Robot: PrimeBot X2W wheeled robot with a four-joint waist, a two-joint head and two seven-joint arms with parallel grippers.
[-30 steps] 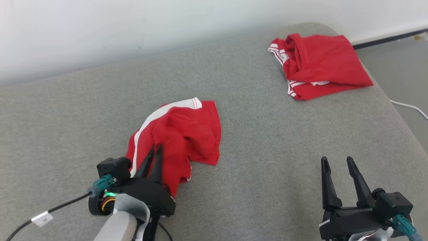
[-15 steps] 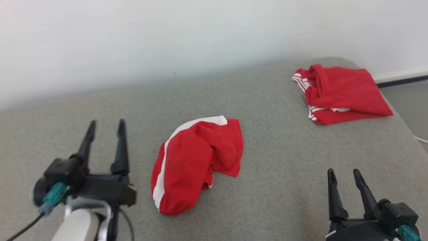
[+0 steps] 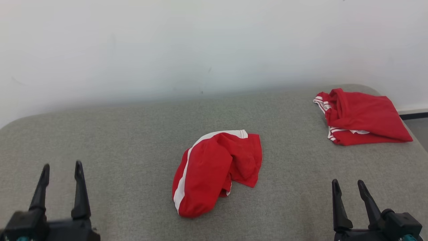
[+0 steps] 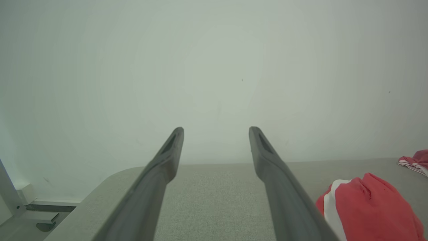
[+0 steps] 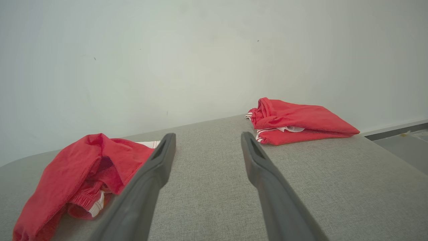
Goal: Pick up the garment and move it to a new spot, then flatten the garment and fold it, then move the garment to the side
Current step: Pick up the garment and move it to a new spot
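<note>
The left pincer (image 3: pixel 62 164) stands spread and empty over the near left of the grey bench (image 3: pixel 117 140). The right pincer (image 3: pixel 347 182) is likewise spread and empty at the near right. Between them, near the middle of the bench, lies the crumpled garment (image 3: pixel 217 174), red cloth with a white stripe (image 3: pixel 181 189), touching neither pincer. A second red garment (image 3: pixel 364 117) rests folded at the far right, well apart. The cloth looks light, soft and limp, and would likely sag and bunch when lifted. A pinch on a firmer edge, such as the striped seam or a hem, seems best.
</note>
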